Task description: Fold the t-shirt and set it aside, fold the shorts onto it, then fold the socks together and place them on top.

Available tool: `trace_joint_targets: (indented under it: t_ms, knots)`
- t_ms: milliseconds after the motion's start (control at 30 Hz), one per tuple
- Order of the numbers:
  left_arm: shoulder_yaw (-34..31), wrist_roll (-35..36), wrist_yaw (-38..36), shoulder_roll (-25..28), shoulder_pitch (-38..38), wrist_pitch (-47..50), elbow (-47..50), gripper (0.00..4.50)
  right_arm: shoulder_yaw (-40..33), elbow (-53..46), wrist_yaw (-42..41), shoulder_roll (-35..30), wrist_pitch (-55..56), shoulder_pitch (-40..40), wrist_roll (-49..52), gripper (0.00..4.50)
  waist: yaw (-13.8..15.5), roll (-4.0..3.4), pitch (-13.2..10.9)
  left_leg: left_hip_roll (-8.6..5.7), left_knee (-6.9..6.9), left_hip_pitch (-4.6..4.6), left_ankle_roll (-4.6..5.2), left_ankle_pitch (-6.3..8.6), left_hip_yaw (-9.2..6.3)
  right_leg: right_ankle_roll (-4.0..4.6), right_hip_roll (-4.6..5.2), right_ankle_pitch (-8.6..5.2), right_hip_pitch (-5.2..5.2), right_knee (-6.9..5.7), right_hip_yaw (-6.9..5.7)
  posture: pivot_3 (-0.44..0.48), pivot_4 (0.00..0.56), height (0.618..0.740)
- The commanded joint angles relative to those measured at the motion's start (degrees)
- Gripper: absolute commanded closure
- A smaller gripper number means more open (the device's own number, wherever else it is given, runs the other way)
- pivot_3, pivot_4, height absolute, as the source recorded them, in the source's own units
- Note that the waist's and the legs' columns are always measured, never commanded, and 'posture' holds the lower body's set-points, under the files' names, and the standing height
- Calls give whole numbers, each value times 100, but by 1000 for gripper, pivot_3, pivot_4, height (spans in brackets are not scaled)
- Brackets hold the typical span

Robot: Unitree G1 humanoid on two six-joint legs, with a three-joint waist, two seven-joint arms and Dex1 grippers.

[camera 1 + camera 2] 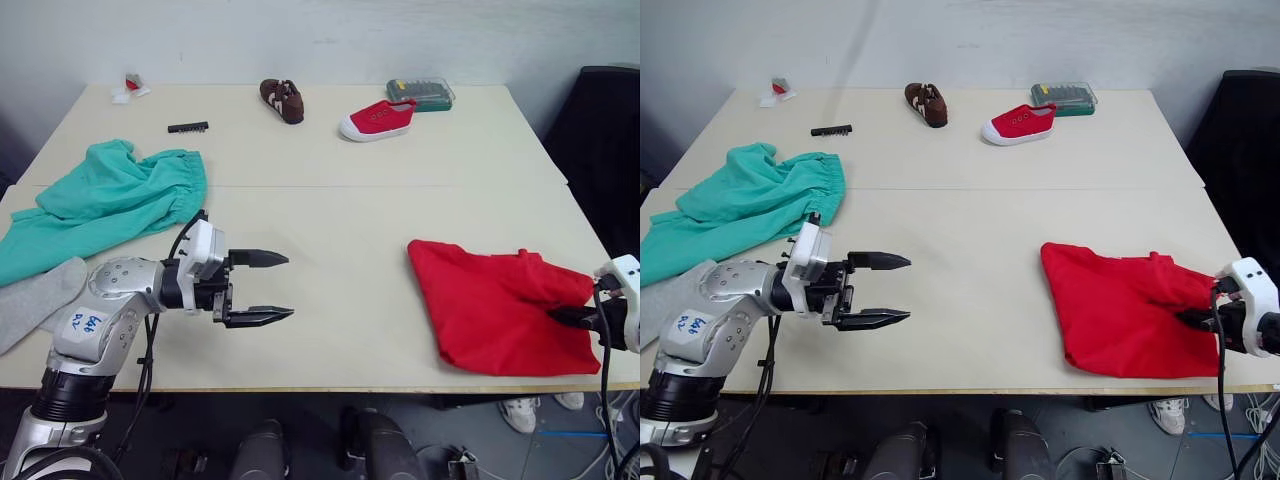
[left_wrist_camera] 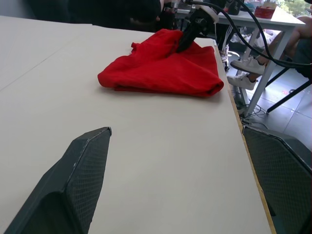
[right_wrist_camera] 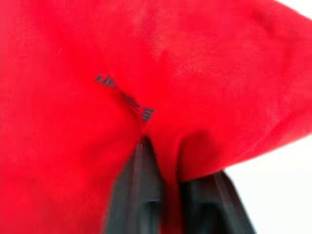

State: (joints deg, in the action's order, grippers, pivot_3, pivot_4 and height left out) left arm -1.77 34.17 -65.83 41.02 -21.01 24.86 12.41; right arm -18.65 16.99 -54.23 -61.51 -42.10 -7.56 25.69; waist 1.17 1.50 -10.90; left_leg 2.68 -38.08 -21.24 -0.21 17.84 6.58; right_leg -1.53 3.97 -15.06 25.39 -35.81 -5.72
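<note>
While my right gripper pinches a fold of the plain bright red cloth t-shirt, that garment lies bunched and partly doubled over at the right near corner of the pale beige table, close to the front edge. In my right wrist view my two black fingers clamp a ridge of red fabric between them, so I judge the grip is there to drag or lift that edge for the next fold, or to set the shirt aside.

My left gripper hangs well above the bare tabletop toward the left, its fingers spread wide and holding nothing. It points across toward the shirt, well apart from it, which looks to me like a waiting stance, ready to pin or take the opposite edge.

Behind my left arm, the teal cloth shorts with the gathered elastic waistband sprawl unfolded along the left side, and the light grey knit socks lie at the left edge just beside them. Both seem parked out of the way until the shirt is done. A small red canvas shoe and a brown shoe sit near the far edge.
</note>
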Motion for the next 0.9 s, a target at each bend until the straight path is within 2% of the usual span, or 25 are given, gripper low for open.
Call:
trace_joint_targets:
  t_ms: [33, 300, 433, 567, 733, 900]
  knots:
    - [-66, 5, -3, -15, -80, -68, 38, 0, -598, -334, 512, 107, 383, 141, -143, 2740, 1, -1, 0, 0, 1, 1, 0, 0, 0, 0, 0, 0, 0, 0, 1, 0, 150, 740]
    - [-265, 38, 314, 92, -11, 241, 124, 0, -2274, -2300, 1268, 314, 373, 1143, -300, 73, 14, -9, -3, 2, 5, -1, -6, 1, -2, -4, -5, -2, 2, 2, 5, 0, 150, 740]
    - [-356, -8, 465, 116, 2, 249, 96, 0, -2292, -2867, 1405, 464, 433, 938, -154, 26, -20, -9, -3, 11, 5, 5, -6, 4, 11, -12, -32, -2, 1, 10, 42, 0, 150, 740]
    - [-462, -371, 757, 202, -92, 48, -222, 0, -1326, -4366, 1164, 1052, 114, -177, 1349, 26, -160, -10, -6, 22, 10, 14, -7, 4, 21, -11, -47, -2, 2, 7, 59, 0, 150, 740]
    - [-557, -963, 1215, 236, -360, -409, -732, 0, -355, -4650, 1246, 1492, -284, -1208, 2180, 26, -120, -5, -8, 24, 19, 18, -9, 2, 13, -5, -51, 0, 11, -7, 57, 0, 150, 740]
    - [-701, -1500, 1776, 315, -313, -640, -976, 0, 433, -5022, 1479, 1992, -269, -1290, 2240, 26, -108, -4, -7, 12, 11, 0, 3, 10, 17, -3, -27, 1, 13, 6, 52, 0, 150, 740]
